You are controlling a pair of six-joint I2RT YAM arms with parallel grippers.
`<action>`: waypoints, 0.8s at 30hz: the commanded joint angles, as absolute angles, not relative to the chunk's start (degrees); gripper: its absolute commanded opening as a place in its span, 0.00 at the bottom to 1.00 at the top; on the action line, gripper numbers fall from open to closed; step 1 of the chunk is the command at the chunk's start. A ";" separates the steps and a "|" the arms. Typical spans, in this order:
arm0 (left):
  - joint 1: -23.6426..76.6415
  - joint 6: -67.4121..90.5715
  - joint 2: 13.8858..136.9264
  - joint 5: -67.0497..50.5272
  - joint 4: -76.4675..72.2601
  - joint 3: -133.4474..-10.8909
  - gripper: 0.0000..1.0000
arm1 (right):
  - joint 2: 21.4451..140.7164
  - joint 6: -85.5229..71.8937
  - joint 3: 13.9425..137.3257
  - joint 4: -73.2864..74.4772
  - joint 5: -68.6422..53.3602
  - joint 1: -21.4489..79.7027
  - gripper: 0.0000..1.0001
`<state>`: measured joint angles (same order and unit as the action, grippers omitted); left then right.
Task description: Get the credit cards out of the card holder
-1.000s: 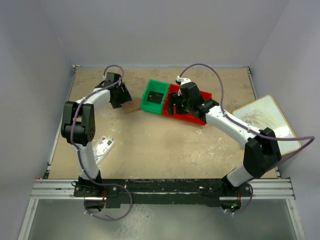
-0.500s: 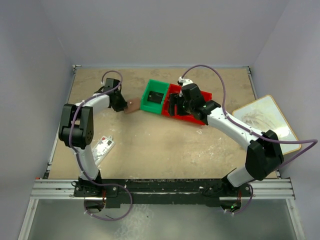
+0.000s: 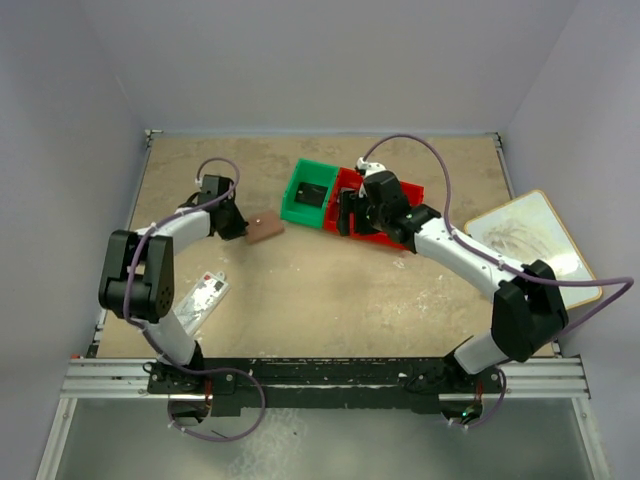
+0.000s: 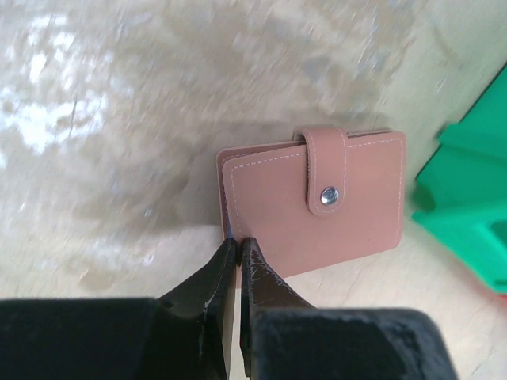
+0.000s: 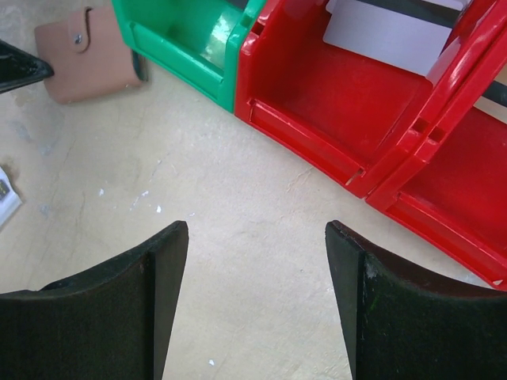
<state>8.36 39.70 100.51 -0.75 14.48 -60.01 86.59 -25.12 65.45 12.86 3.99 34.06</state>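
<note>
1. My left end effector [image 4: 238,245]: fingers pressed together, with only a hairline gap. The tips sit at the near-left corner of the card holder [image 4: 317,210]. Its edge is caught between them.
2. The card holder is held by its edge in my left end effector, folded closed. Its strap is fastened over the front by a metal snap [image 4: 329,195].
3. The holder is just left of the green bin [image 3: 308,193], near it but not touching.
4. My right end effector [image 5: 255,229]: fingers spread wide, holding nothing. It hangs above bare desk at the near edge of the red bin [image 5: 333,103].
5. A white card [image 5: 384,36] lies in the red bin's far part.
6. The red bin stands against the green bin's right side.
7. A white packet with a red mark [image 3: 205,294] lies on the desk beside my left arm, well apart from the holder.
</note>
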 commanded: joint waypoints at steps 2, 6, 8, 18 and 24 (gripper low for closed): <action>8.31 36.17 90.77 -3.71 17.93 -51.18 0.00 | 82.25 -20.26 60.93 4.14 -2.58 34.11 0.73; 12.72 35.74 82.63 -6.74 21.94 -43.15 0.00 | 77.62 -16.19 52.78 -6.90 -9.75 34.25 0.74; 16.24 35.31 79.20 -6.50 24.33 -40.88 0.00 | 75.32 -13.95 49.52 -11.93 -13.31 34.23 0.73; 29.49 29.68 78.57 -10.67 29.21 -44.96 0.00 | 78.09 -26.31 51.26 -3.59 -4.33 33.81 0.71; 35.25 24.50 88.86 -10.75 32.23 -52.42 0.00 | 90.22 -31.39 65.40 4.47 5.88 33.76 0.72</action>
